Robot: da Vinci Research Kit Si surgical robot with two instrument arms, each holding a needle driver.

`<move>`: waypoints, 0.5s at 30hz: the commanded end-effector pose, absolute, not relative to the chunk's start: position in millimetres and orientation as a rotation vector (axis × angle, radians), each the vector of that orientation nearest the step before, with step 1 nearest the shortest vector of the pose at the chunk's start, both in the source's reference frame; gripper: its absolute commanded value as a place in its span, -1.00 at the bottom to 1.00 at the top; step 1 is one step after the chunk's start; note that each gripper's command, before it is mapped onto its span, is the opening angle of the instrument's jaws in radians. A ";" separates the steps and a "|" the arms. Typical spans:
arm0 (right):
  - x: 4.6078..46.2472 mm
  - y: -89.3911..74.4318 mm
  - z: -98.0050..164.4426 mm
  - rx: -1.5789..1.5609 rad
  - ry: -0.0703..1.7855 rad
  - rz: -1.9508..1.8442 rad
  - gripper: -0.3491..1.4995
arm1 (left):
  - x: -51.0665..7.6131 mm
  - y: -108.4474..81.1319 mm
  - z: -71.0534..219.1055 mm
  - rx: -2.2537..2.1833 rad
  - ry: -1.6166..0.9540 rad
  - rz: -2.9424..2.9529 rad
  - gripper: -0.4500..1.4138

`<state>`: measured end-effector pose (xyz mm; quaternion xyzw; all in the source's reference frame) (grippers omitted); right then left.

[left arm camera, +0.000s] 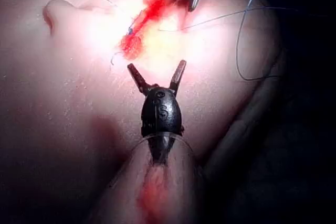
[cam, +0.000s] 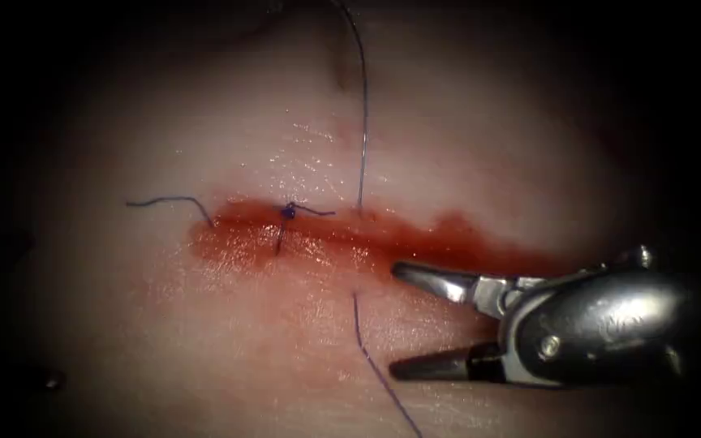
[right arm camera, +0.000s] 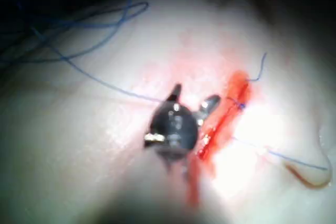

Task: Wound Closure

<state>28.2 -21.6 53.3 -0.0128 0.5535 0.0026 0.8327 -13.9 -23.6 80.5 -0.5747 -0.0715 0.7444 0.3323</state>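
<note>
Endoscope looks down close; both wrist views share the cut [cam: 367, 239]

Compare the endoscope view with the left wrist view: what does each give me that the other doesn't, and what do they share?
Endoscope view: it makes the stitch clear. The thread enters the tissue above the cut and comes out below it, to the right of the knot.
Left wrist view: the left claw, open and holding nothing, just short of the cut's end, and slack thread looping off the tissue.
Both: the right claw open and holding nothing, the knot with its cut ends, and red fluid along the cut.
</note>
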 end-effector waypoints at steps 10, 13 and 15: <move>28.3 -23.4 57.9 -0.107 1.170 -0.109 0.38 | -14.4 -24.6 81.0 -1.501 -0.196 1.943 0.46; 28.7 -24.5 58.5 -0.114 1.183 -0.142 0.38 | -14.4 -24.6 81.0 -1.501 -0.196 1.944 0.46; 28.9 -25.2 59.1 -0.121 1.171 -0.172 0.38 | -14.4 -24.6 81.0 -1.501 -0.196 1.944 0.46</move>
